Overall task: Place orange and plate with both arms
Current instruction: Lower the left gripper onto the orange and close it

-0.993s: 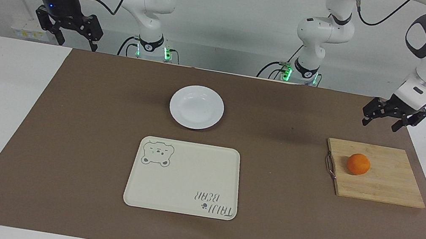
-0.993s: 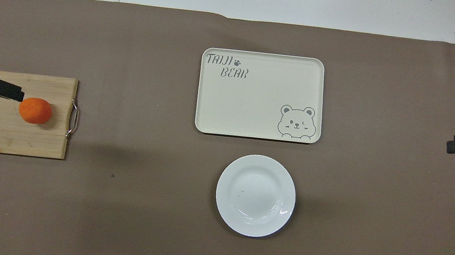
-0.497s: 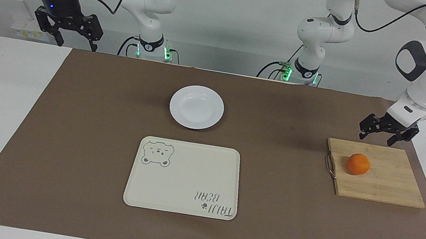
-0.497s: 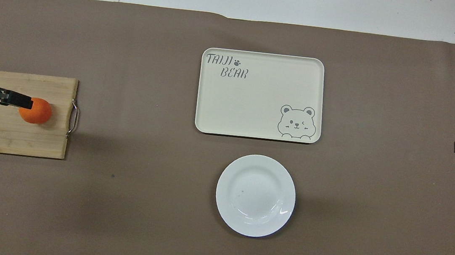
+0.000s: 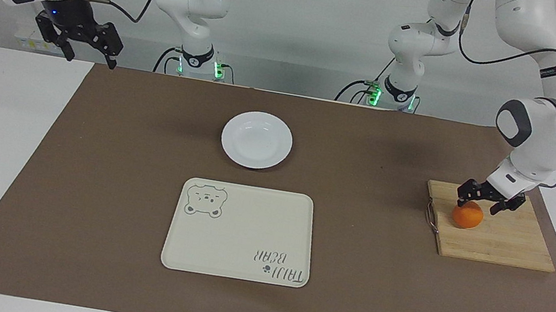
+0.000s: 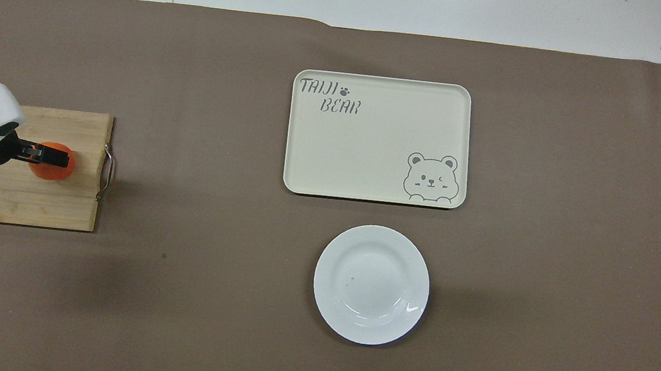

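The orange (image 5: pixel 467 216) sits on a wooden cutting board (image 5: pixel 498 244) at the left arm's end of the table, the left gripper (image 5: pixel 479 201) just over it, fingers spread to either side, not clenched. The white plate (image 5: pixel 256 140) and the bear-print tray (image 5: pixel 240 231), at its 6 o'clock in the facing view, both lie empty. The right gripper (image 5: pixel 86 55) waits raised, fingers parted.

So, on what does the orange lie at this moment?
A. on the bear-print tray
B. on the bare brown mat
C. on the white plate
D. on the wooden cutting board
D. The orange lies on the wooden cutting board toward the left arm's end of the table, with the left hand open just over it; the white plate and the bear-print tray hold nothing.
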Controlling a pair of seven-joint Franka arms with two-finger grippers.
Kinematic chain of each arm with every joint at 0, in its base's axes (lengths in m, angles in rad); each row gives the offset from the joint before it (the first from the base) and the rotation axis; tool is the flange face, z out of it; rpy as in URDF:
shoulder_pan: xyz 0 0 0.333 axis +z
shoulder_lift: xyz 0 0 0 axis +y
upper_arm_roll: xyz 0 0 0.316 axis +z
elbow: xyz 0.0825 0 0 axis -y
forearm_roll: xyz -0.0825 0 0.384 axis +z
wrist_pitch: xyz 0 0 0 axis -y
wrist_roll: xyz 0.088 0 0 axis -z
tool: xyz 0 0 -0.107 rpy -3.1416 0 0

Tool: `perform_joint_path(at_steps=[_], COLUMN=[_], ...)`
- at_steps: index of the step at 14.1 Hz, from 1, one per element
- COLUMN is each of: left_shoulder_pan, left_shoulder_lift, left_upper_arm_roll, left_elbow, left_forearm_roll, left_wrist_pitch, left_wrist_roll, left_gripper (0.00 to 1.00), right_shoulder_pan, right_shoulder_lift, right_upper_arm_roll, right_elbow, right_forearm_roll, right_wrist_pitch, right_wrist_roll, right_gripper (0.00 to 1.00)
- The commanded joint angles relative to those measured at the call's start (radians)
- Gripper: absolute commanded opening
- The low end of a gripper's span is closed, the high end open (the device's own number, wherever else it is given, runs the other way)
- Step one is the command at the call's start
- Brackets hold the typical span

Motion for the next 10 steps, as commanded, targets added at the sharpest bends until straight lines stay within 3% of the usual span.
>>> perform_joint_path(at_steps=[1,5,6,7,8,10], left_shoulder_pan=[0.010,0.018,0.024,0.024,0.025,0.027], left_shoulder_lift=[0.022,0.063,0.063,0.063,0.063,0.062], left_upper_arm_roll=[-0.006,-0.005,-0.005,-0.005,-0.005,-0.005], left_elbow=[-0.029,-0.029,-0.029,-0.029,-0.029,-0.026], left_forearm_roll=[0.013,0.013,0.013,0.013,0.013,0.013], left_wrist_pitch=[0.069,0.123,0.123,0.122,0.114,0.109], left_wrist_roll=[0.009,0.035,0.056,0.070,0.061,0.062], left_gripper=[1.00,1.00,0.80,0.37,0.00,0.00], right_shoulder_pan=[-0.011,-0.008,-0.008,-0.005,-0.005,-0.003], right_shoulder_lift=[-0.024,-0.017,-0.017,-0.017,-0.017,-0.021], right_upper_arm_roll=[0.004,0.013,0.014,0.016,0.016,0.016], right_elbow=[-0.031,-0.017,-0.007,0.006,0.004,0.000], right_forearm_roll=[0.006,-0.010,-0.010,-0.007,-0.005,-0.005], right_wrist_pitch=[0.018,0.021,0.020,0.020,0.020,0.020], right_wrist_roll=[-0.020,-0.020,-0.018,-0.018,-0.018,-0.018], right_gripper=[1.00,1.00,1.00,1.00,1.00,1.00])
